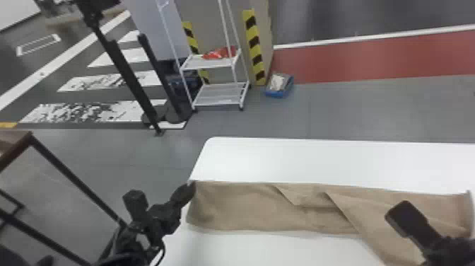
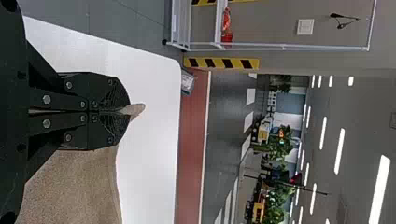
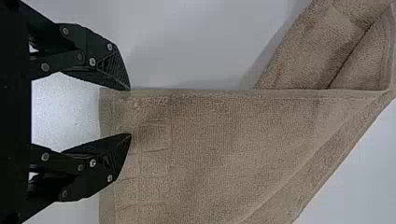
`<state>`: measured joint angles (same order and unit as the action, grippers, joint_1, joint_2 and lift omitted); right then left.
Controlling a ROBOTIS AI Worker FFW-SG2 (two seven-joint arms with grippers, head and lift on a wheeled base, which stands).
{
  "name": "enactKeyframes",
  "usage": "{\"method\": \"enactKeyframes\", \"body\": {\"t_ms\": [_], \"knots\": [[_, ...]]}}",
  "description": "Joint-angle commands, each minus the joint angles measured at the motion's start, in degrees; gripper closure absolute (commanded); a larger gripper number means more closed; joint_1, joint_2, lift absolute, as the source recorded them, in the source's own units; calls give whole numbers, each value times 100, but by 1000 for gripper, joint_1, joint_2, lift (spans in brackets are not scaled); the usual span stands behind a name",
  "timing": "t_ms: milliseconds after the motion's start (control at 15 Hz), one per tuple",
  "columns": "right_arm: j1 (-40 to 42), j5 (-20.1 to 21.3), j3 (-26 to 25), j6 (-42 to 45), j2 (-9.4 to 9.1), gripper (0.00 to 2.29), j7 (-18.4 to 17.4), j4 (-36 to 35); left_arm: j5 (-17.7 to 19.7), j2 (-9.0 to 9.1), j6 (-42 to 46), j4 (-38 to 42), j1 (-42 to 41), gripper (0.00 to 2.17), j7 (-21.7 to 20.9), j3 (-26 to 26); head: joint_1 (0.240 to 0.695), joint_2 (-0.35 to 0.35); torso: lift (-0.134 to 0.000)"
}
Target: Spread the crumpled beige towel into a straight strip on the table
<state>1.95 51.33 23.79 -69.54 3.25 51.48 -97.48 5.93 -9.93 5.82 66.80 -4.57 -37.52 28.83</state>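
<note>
The beige towel [image 1: 244, 208] lies across the white table as a long band, with folds near its middle and a flap hanging toward the front right. At its far left corner is my left gripper [image 1: 192, 187]; in the left wrist view the left gripper [image 2: 130, 112] is shut on that corner, a small tip of cloth poking out. Over the towel's right part stands my right gripper [image 1: 403, 217]. In the right wrist view the right gripper [image 3: 130, 112] is open, its fingertips beside the hemmed end of the towel [image 3: 224, 149].
The white table [image 1: 318, 159] extends behind the towel, its rounded back left corner near the middle of the head view. A white wire cart [image 1: 219, 95] and a blue bin [image 1: 279, 85] stand on the floor beyond. A dark-framed table [image 1: 21, 136] is at left.
</note>
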Motion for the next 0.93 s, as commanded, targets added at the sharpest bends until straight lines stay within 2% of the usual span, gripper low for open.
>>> {"method": "enactKeyframes", "body": {"t_ms": [0, 133, 200, 333, 467, 600, 867], "knots": [[-2, -9, -33, -3, 9, 653, 2, 1, 4, 0, 1, 0, 0, 1700, 8, 9, 695, 350, 0], [7, -44, -94, -3, 9, 1109, -7, 1, 4, -9, 1, 0, 0, 1700, 8, 9, 695, 350, 0], [25, -62, -121, 15, 9, 1264, -16, 1, 4, 0, 1, 0, 0, 1700, 8, 9, 695, 350, 0], [121, -88, -244, 85, 9, 1430, -33, -104, -4, 0, 1, 0, 0, 1700, 8, 0, 695, 350, 0], [288, -361, -516, 173, 35, 1477, -42, -429, -4, 0, 19, 0, 0, 1700, 8, 0, 695, 350, 0], [596, -800, -991, 437, 62, 1477, 2, -1001, -4, 0, 54, 0, 0, 1700, -1, 9, 695, 350, 0], [1062, -1380, -1966, 683, 97, 1477, 327, -1809, 13, 0, 160, 18, -18, 1700, -133, 9, 695, 344, 0]]}}
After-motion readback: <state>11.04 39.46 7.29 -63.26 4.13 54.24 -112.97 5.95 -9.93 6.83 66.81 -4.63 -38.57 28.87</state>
